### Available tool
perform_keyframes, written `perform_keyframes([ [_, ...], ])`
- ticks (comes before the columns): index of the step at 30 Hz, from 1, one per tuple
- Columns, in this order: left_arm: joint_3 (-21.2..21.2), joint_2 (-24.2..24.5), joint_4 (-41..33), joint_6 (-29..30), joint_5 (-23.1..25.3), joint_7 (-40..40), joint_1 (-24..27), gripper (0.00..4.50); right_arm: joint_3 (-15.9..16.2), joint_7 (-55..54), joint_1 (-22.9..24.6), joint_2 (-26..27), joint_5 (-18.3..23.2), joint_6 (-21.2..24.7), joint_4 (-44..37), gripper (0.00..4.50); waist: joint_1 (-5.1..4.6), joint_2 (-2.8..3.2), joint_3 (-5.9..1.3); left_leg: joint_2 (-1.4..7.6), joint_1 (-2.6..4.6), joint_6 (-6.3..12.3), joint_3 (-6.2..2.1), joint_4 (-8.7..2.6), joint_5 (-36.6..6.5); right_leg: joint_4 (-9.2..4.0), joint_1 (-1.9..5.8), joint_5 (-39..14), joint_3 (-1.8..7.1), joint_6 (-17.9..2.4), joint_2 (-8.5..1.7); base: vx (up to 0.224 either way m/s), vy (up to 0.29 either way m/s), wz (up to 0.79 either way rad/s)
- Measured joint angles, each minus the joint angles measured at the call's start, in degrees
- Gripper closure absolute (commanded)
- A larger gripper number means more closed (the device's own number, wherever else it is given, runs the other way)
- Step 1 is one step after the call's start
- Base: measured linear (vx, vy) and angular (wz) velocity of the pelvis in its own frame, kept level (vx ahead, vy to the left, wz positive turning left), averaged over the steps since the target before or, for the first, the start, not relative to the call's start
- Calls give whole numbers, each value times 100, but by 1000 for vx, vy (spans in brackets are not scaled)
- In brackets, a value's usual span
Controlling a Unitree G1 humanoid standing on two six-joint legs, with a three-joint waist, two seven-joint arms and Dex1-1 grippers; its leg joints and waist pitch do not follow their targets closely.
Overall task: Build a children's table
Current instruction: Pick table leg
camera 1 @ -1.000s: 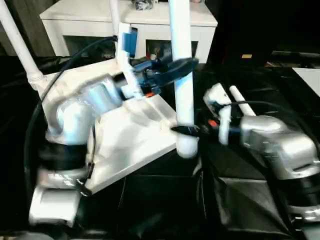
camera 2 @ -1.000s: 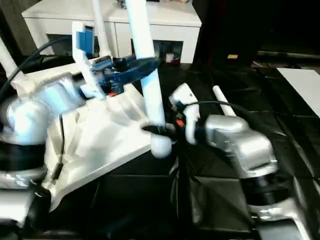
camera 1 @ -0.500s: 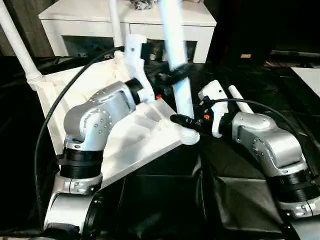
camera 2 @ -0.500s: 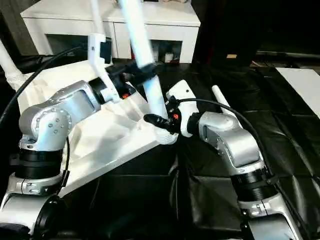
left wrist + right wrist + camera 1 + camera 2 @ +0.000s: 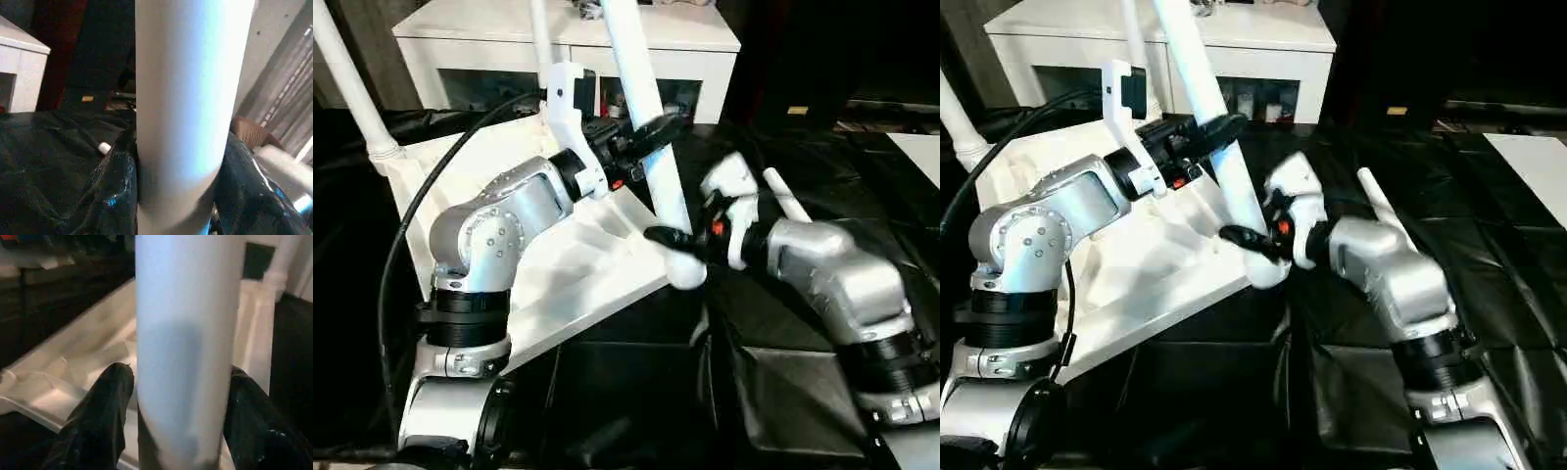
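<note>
At frame centre, a white leg (image 5: 646, 117) is seen with its long axis near upright, tilted so its top leans to the upper left, its base in the air by the tabletop's (image 5: 558, 264) near corner. It is pinched by the left gripper (image 5: 651, 132) higher up and by the right gripper (image 5: 671, 238) just above the base. Two further legs (image 5: 347, 83) stand upright at the upper left. No legible writing is found.
</note>
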Motion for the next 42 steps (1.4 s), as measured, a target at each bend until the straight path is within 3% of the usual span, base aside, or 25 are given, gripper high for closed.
perform_keyframes([
  [6, 0, 64, 4, 11, -18, -93, -82, 275, -58, 341, -15, -328, 133, 242, 40, 116, 1, -4, -1, 0, -3, 14, 0, 0, 7, -3, 0, 0, 0, 0, 0, 0, 0, 0],
  [12, -153, 176, 5, 32, -51, -409, -154, 275, -45, 784, 5, -676, 303, 524, -21, 116, 3, -5, 0, 0, -1, 13, 0, 0, 7, -1, 0, 0, 0, 0, 0, 0, 0, 0],
  [38, -652, 449, -153, 71, -46, -1115, -156, 275, 89, 825, 101, -629, 356, 717, -48, 116, 4, -4, -1, 0, 0, 10, 0, 0, 6, 2, 0, 1, 0, -2, 0, 0, 0, 0],
  [42, -690, 499, -156, 65, -42, -1228, -156, 275, 113, 844, 101, -622, 374, 719, -48, 150, 4, -4, -1, 0, 1, 9, 0, 0, 6, 2, 0, 1, 0, -2, 0, 0, 0, 0],
])
